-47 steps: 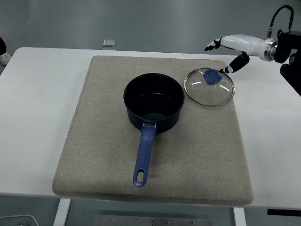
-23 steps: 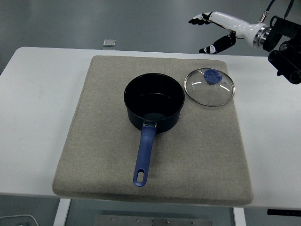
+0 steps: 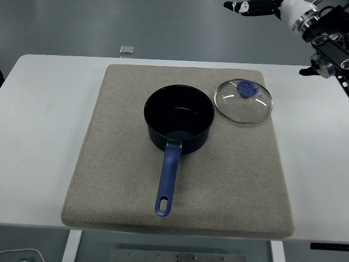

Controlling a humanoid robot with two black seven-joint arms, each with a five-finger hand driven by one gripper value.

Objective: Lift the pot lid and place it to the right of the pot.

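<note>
Pot lid (image 3: 242,101) already lies flat on the grey mat (image 3: 109,164), knob up, just right of the pot (image 3: 179,118) and not touching it, so you judge the placing done. Going left to right: white worktop (image 3: 43,109) bare on the left, left arm nowhere in view; then the mat, the dark pot open with its blue handle (image 3: 166,183) pointing at the near edge; then the lid, close to the mat's right edge; then the right hand (image 3: 256,7) up at the top right corner, well apart from the lid, holding nothing, the fingers you can see stretched out and loose.

Risks from here look small to you. The lid sits near the mat's edge, so a nudge from the arm swinging back low could slide it off onto the worktop or knock it against the pot. The long handle sticks out towards you and any sweep across the mat could catch it and spin the pot.

Versus a second ago: the hand was low, just beside the lid's far rim, and now it's raised and pulled back to the corner. Lid and pot haven't shifted.
</note>
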